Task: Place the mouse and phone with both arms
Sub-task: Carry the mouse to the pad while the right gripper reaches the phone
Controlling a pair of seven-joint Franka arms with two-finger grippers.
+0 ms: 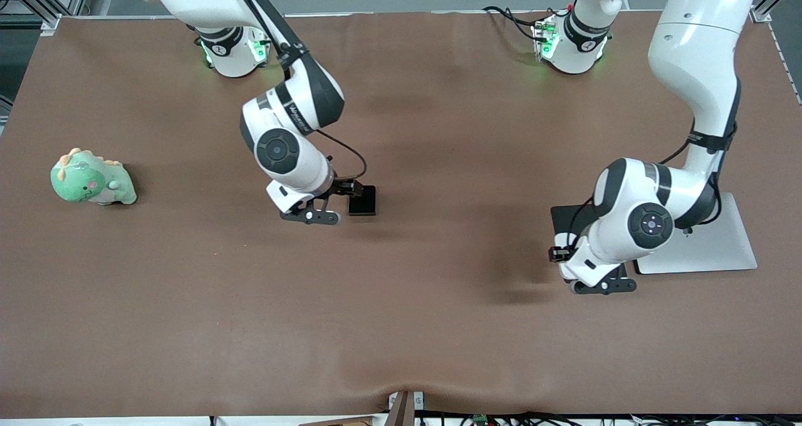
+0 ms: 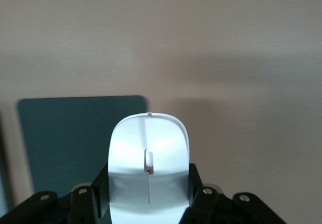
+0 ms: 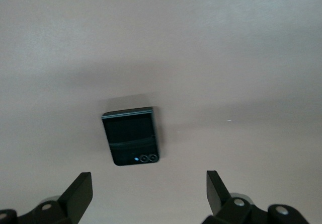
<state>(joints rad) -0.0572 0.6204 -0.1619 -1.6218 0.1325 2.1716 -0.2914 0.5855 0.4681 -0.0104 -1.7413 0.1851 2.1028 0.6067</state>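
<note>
The black phone lies flat on the brown table near the middle and also shows in the right wrist view. My right gripper hangs just beside it, open and empty, with nothing between its fingers. My left gripper is shut on the white mouse, with a black finger pressed on each side. It holds the mouse over the edge of the flat dark-grey pad. In the front view the mouse is partly hidden under the left hand.
The dark-grey pad lies toward the left arm's end, next to a pale grey flat plate. A green dinosaur plush sits toward the right arm's end. Brown table cloth stretches between them and the front edge.
</note>
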